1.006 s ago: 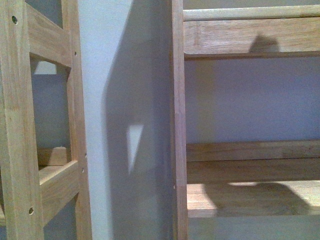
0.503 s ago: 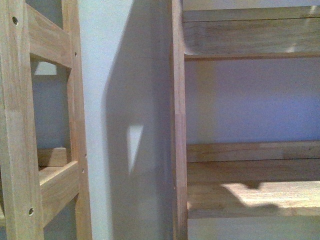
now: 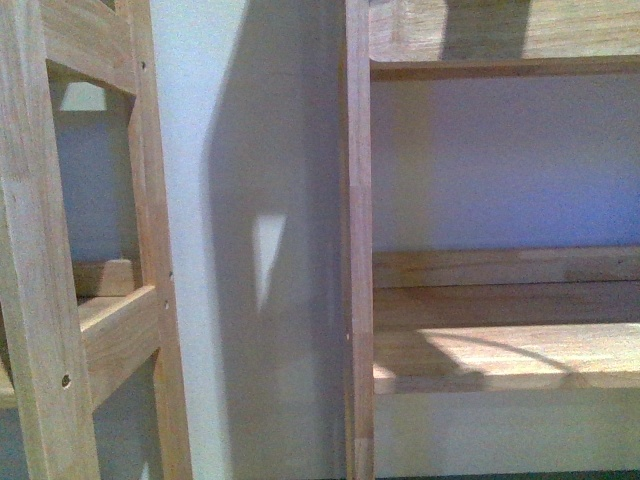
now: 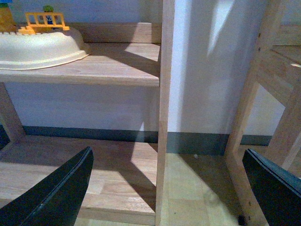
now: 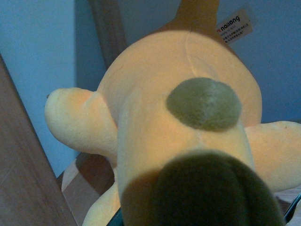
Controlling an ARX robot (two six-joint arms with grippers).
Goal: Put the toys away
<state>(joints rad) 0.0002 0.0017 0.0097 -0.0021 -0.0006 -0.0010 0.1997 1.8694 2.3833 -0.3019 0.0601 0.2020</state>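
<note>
Neither arm nor toy visible in the front view; only pale wooden shelving (image 3: 500,350) with plank grain, a second wooden frame (image 3: 90,300) to the left, and a plain wall (image 3: 250,200) crossed by shadow between them. Upper shelf cut off by the top edge.

In the left wrist view, left gripper (image 4: 167,188) spread wide with nothing between its dark, smooth fingers (image 4: 61,193), both cut off by the lower edge. Beyond, a cream rounded tub (image 4: 42,49) on a shelf, cropped at the side, with a small yellow toy fence (image 4: 44,21) at its rim.

Right wrist view filled by the plush animal (image 5: 178,122): soft yellow-orange pile, rounded body, stubby limbs, a dull green patch, a sewn white label (image 5: 234,24). Plush pressed right against the camera; right gripper fingers mostly hidden behind it, grip impossible to confirm.
</note>
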